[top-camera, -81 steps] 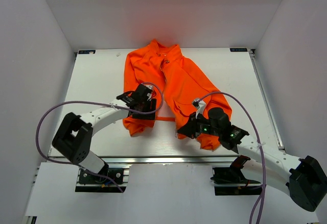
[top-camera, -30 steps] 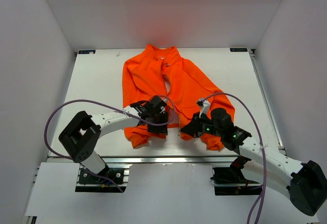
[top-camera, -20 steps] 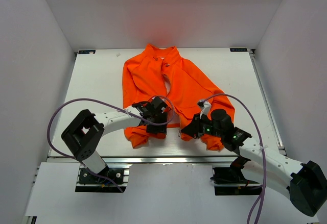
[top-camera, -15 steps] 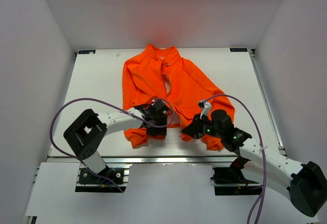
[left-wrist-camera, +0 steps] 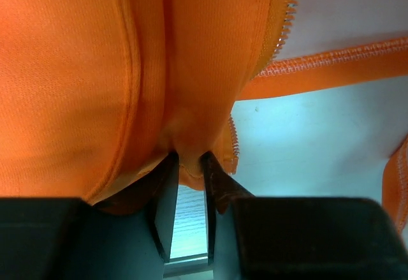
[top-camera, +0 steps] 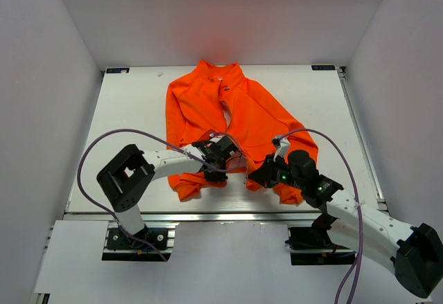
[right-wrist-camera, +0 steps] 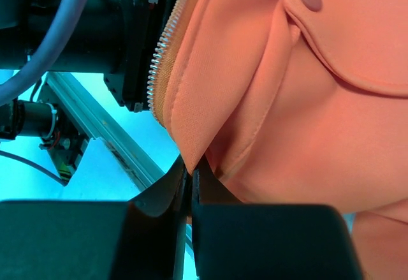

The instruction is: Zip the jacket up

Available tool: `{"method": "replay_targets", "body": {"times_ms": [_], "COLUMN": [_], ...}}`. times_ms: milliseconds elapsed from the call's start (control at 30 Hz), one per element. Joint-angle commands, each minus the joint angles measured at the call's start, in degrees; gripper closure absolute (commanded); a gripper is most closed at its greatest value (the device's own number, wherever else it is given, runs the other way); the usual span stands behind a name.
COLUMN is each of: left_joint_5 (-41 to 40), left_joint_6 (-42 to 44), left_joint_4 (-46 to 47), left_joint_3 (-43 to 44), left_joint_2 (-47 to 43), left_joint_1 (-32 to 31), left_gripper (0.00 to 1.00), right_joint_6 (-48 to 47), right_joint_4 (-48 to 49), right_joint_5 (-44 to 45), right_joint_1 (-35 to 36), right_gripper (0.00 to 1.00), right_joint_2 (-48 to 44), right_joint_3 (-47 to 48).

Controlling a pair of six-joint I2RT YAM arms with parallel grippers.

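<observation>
The jacket (top-camera: 246,113) lies flat on the table (top-camera: 131,103), collar at the far side, front open.

Left gripper (left-wrist-camera: 186,165): jaws partly open around the hem corner of one front panel, beside its zipper teeth (left-wrist-camera: 285,18).

Right gripper (right-wrist-camera: 190,173): jaws pressed onto the other panel's hem corner.

Step in hand, as judged: aligning the zipper ends. The next move calls for bringing both corners together and seating the pin. No slider is visible.

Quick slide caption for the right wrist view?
Right gripper pinches the jacket hem beside its open zipper teeth.
</observation>
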Motion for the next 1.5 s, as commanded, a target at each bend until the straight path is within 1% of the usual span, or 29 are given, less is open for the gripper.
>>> {"method": "replay_targets", "body": {"times_ms": [0, 67, 100, 200, 333, 500, 533, 700, 933, 967, 1000, 1067, 1100, 1167, 1200, 1367, 1467], "left_joint_5": [-4.1, -3.6, -3.3, -2.5, -2.7, -1.9, -2.2, -5.8, -6.2, -6.1, -6.1, -5.6, -5.4, -5.2, -5.4, -4.0, -3.9], "left_joint_6": [-0.8, -0.7, -0.8, -1.0, -1.6, -1.7, -1.8, -3.4, -4.0, -4.2, -4.2, -4.2, -4.1, -3.7, -3.4, -0.7, 0.5], "left_joint_4": [-1.4, -1.7, -1.7, -0.8, -0.6, -0.7, -1.1, -4.6, -6.4, -6.3, -6.5, -6.5, -6.2, -5.7, -5.6, -3.0, -1.2], "left_joint_3": [-0.8, -0.6, -0.5, -1.2, -1.4, -0.6, -0.4, 2.0, 3.5, 3.4, 3.5, 3.5, 3.4, 3.2, 3.3, 2.5, 1.5], "left_joint_2": [5.9, 6.2, 6.1, 4.6, 4.6, 7.9, 8.3, 13.5, 17.2, 17.5, 17.8, 18.3, 18.2, 17.5, 17.1, 12.2, 6.2], "left_joint_1": [-0.8, -1.0, -1.0, -1.0, -1.0, -1.0, -1.0, -1.8, -2.3, -2.3, -2.3, -2.3, -2.3, -2.3, -2.3, -2.3, -2.2], "left_gripper": [0.67, 0.61, 0.55, 0.48, 0.48, 0.49, 0.51, 0.56, 0.54, 0.56, 0.62, 0.7, 0.79, 0.89, 1.0, 1.0, 1.0], "right_joint_6": [0.2, 0.1, 0.1, 0.1, 0.1, -0.1, 0.0, -0.3, -0.6, -0.7, -0.7, -0.8, -0.9, -0.8, -0.8, -1.4, -2.0], "right_joint_4": [-0.7, -1.2, -1.3, -1.3, -1.3, -2.1, -2.4, -3.7, -5.5, -5.6, -5.6, -5.6, -5.6, -5.6, -5.6, -4.5, -3.7], "right_joint_5": [2.1, 2.2, 2.4, 2.4, 2.4, 2.7, 2.8, 4.5, 6.7, 7.1, 7.4, 7.7, 7.8, 7.8, 7.8, 6.6, 5.6], "right_joint_1": [-0.3, -0.3, -0.3, -0.3, -0.3, -0.3, -0.3, -0.3, -0.3, -0.3, -0.3, -0.3, -0.3, -0.3, -0.3, -0.3, -0.3], "right_gripper": [1.0, 1.0, 1.0, 1.0, 1.0, 1.0, 1.0, 1.0, 1.0, 1.0, 1.0, 1.0, 1.0, 1.0, 1.0, 1.0, 1.0], "right_joint_2": [-1.0, -1.1, -1.1, -1.1, -1.0, -1.0, -1.2, -2.0, -2.9, -3.0, -3.1, -3.3, -3.4, -3.1, -3.1, -2.3, -1.8], "right_joint_3": [-0.1, 0.0, 0.0, 0.0, 0.1, 0.2, 0.3, 0.6, 1.5, 1.5, 1.5, 1.5, 1.5, 1.5, 1.6, 1.9, 2.6]}}
